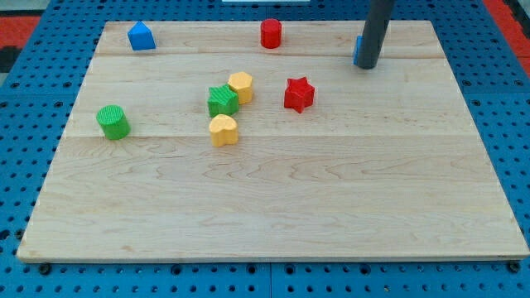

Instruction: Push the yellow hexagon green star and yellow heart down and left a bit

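Note:
The yellow hexagon (241,86), the green star (222,100) and the yellow heart (224,130) sit close together left of the board's middle. The hexagon touches the star's upper right side. The heart lies just below the star, a small gap apart. My tip (368,66) rests on the board near the view's top right, far to the right of these three blocks. The rod hides most of a blue block (358,50) right behind it.
A red star (299,94) lies right of the hexagon. A red cylinder (271,34) stands at the top middle. A blue house-shaped block (142,36) is at the top left. A green cylinder (113,122) is at the left. The wooden board (273,207) has edges all round.

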